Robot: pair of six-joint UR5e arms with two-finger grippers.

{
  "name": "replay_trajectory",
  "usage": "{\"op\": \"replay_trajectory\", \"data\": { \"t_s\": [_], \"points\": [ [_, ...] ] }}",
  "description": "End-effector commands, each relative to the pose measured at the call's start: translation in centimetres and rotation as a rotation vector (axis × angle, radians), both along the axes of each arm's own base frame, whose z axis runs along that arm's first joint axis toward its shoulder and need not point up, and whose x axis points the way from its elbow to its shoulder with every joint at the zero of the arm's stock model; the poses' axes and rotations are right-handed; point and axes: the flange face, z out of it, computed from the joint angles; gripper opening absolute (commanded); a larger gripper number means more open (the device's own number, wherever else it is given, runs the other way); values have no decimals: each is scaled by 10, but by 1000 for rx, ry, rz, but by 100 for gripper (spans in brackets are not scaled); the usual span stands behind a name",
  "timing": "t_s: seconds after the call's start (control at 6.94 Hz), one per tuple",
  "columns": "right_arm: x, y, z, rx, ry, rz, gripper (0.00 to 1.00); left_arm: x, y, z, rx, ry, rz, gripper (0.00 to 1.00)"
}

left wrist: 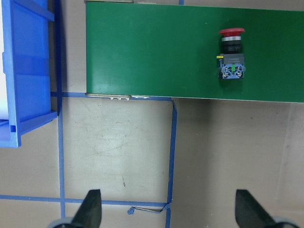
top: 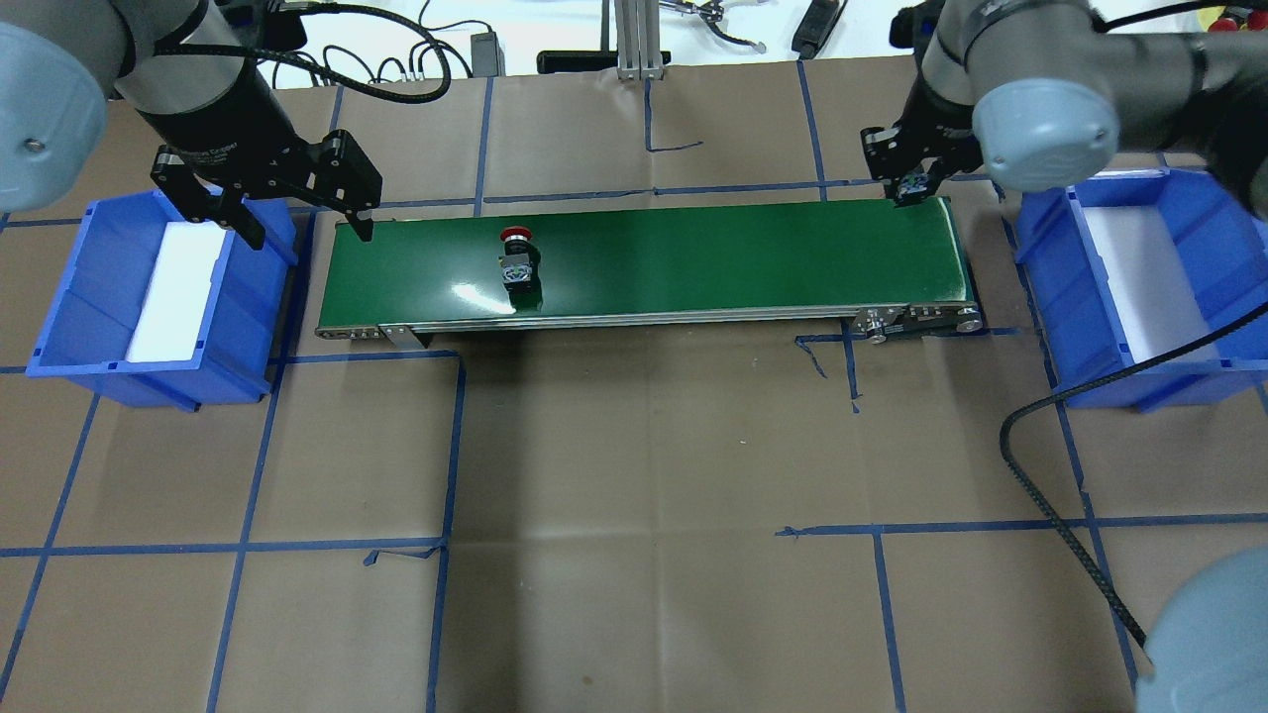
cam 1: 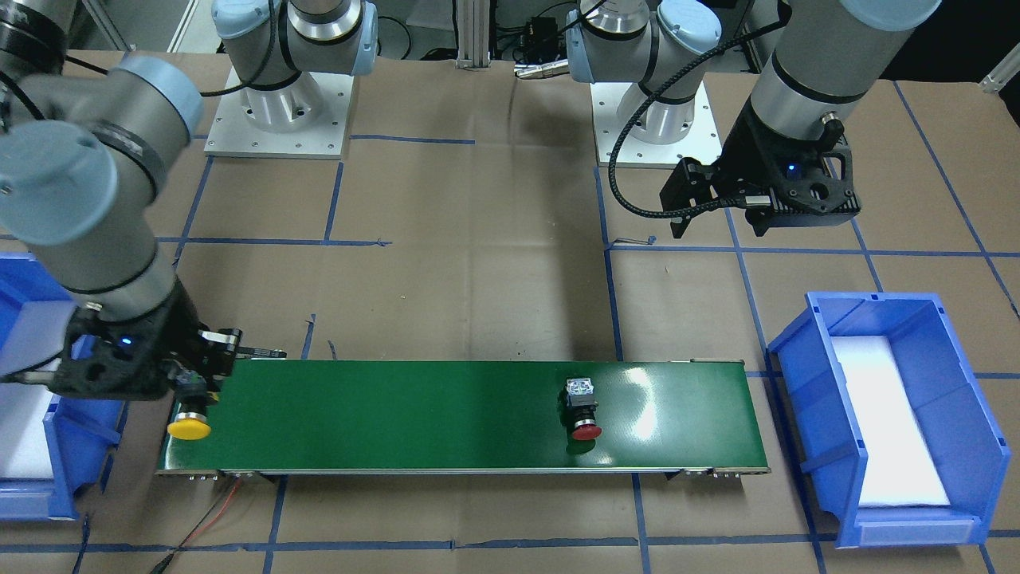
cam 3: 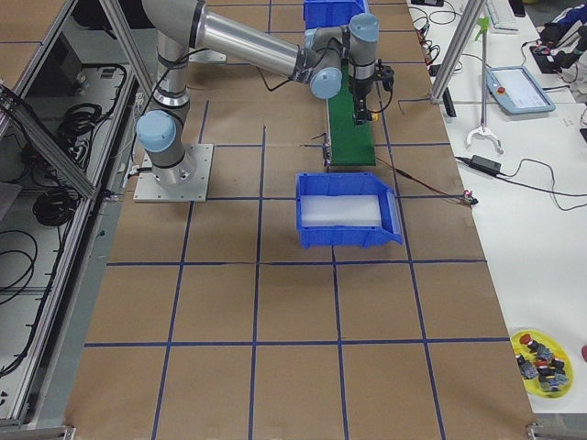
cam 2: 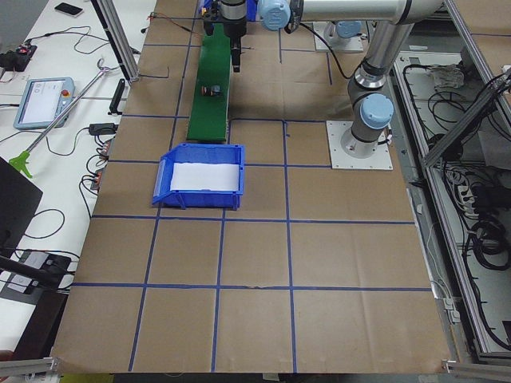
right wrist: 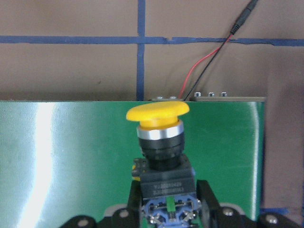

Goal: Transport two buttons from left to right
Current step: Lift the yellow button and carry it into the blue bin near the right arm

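The yellow button is held by its grey block in my right gripper, which is shut on it over the right end of the green conveyor belt. From the front, the yellow button pokes out past the right gripper. I cannot tell whether it touches the belt. The red button lies on its side on the belt's left half, also visible in the left wrist view as the red button. My left gripper hangs open and empty beside the belt's left end.
A blue bin with a white liner stands left of the belt, and a second blue bin stands right of it. Red and black wires trail from the belt's right end. A black cable crosses the near right table.
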Motion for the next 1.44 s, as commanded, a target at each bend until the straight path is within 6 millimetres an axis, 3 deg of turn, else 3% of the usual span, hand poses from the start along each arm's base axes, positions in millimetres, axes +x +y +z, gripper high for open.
{"op": "replay_trajectory", "data": {
  "t_s": [0.0,0.14,0.29,0.58,0.86,1.01,1.3],
  "points": [
    [-125,22,38,50,7,-19,4,0,0,0,0,0,1,100],
    [-185,36,37,75,6,-18,3,0,0,-1,1,0,1,100],
    [-229,49,30,88,4,-6,2,-1,0,-1,1,0,-1,100],
    [-254,72,-28,54,17,4,2,-1,0,-1,1,0,-1,100],
    [-261,92,-73,42,-31,21,2,-1,0,-1,1,2,-1,100],
    [-258,100,-93,50,-37,20,2,-1,0,0,0,1,-1,100],
    [-256,104,-113,8,-5,20,4,-1,0,-1,1,2,1,100]
  ]
}}
